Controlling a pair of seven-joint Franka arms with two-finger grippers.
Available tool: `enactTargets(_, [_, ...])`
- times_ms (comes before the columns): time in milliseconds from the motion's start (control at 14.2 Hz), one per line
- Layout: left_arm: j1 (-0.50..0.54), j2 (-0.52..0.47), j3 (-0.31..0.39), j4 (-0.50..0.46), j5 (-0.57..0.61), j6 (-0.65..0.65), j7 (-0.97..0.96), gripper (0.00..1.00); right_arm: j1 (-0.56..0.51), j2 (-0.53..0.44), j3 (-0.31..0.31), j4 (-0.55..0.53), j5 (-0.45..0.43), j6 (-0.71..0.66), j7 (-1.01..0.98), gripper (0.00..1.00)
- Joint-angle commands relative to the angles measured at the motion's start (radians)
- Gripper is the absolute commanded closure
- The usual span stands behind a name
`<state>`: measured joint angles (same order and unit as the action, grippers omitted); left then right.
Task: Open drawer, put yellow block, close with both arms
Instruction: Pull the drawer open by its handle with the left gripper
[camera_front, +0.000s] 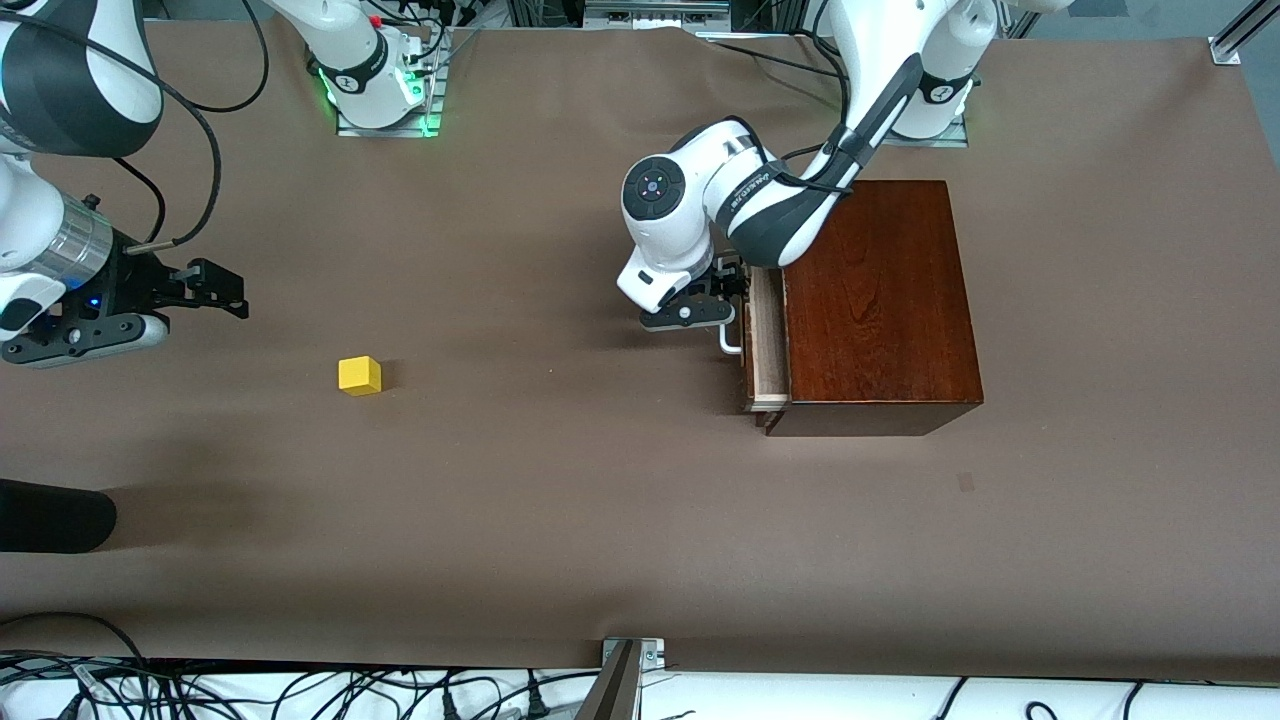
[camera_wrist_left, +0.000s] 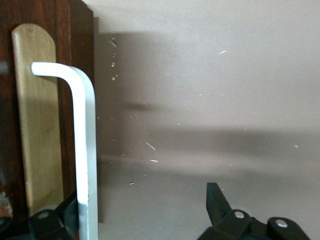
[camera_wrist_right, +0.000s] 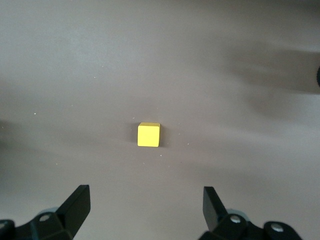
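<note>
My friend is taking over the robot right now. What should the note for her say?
Left claw: open around the white handle of the drawer, one finger on each side.
Right claw: open, empty, in the air over the brown table at the right arm's end.
Yellow block: on the table, apart from the wooden box.
Done: drawer pulled out a little.
Left: open it fully, put the block in, close it.

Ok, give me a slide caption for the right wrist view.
Open right gripper hangs above the yellow block, which sits alone on the brown table.
</note>
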<state>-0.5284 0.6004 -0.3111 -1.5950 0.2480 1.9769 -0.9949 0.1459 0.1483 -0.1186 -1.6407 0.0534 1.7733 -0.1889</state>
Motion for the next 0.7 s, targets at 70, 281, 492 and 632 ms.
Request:
enactTargets(70, [-0.073, 0.094, -0.003, 0.131, 0.002, 0.040, -0.059, 0.00, -0.006, 0.013, 0.004, 0.030, 0.013, -0.021, -0.007, 0.00])
enactTargets(281, [-0.081, 0.096, -0.002, 0.136, 0.007, 0.039, -0.062, 0.00, -0.011, 0.013, 0.004, 0.030, 0.016, -0.023, -0.014, 0.00])
enactTargets(492, [-0.081, 0.091, 0.000, 0.156, 0.016, 0.027, -0.059, 0.00, -0.005, 0.016, 0.004, 0.029, 0.005, -0.026, -0.009, 0.00])
enactTargets(632, [-0.084, 0.090, 0.004, 0.178, 0.020, -0.044, -0.053, 0.00, -0.006, 0.027, 0.004, 0.027, 0.005, -0.029, -0.018, 0.00])
